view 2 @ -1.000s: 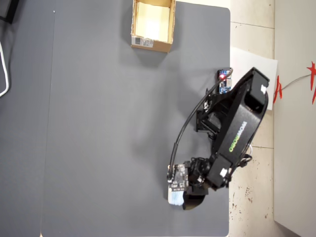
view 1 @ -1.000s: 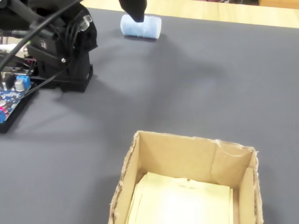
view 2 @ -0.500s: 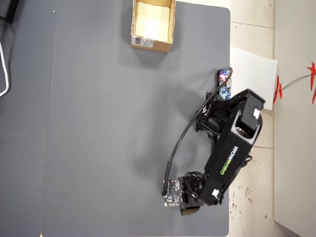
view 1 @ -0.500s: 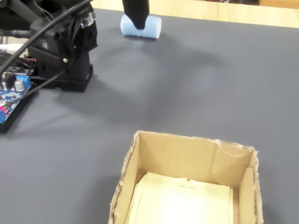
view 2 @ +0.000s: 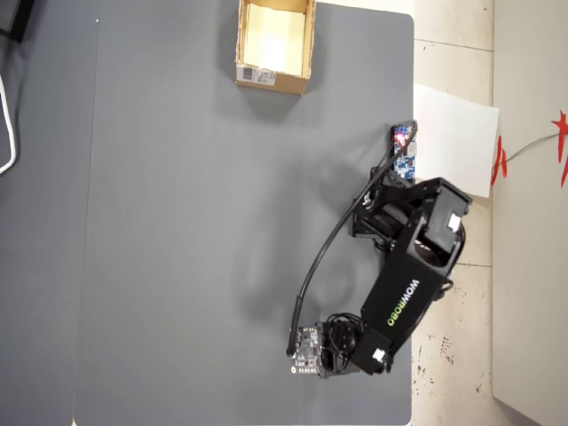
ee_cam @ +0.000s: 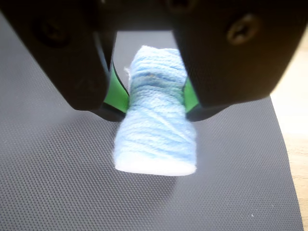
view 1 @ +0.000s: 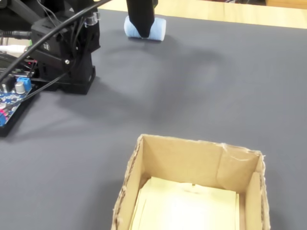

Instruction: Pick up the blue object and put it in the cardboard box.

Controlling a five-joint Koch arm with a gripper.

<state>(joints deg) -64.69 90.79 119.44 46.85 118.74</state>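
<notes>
The blue object [ee_cam: 155, 139], a pale blue yarn-wrapped lump, sits between my gripper's [ee_cam: 156, 103] green pads [ee_cam: 117, 91], which press its two sides. My gripper is shut on it. The fixed view has the black gripper [view 1: 144, 33] coming down at the top edge over the blue object [view 1: 158, 29], which lies low on the dark mat. The cardboard box [view 1: 192, 146] stands open in the foreground, far from the gripper. The overhead view puts the box [view 2: 271, 82] at the top of the mat and the arm [view 2: 399, 302] at the lower right; the blue object is hidden there.
The arm's black base [view 1: 67, 52] and a blue circuit board [view 1: 12, 96] with wires stand at the left of the fixed view. The grey mat [ee_cam: 57, 183] ends at pale wood [ee_cam: 296, 139] at the back. A white sheet [view 2: 453, 133] lies off the mat.
</notes>
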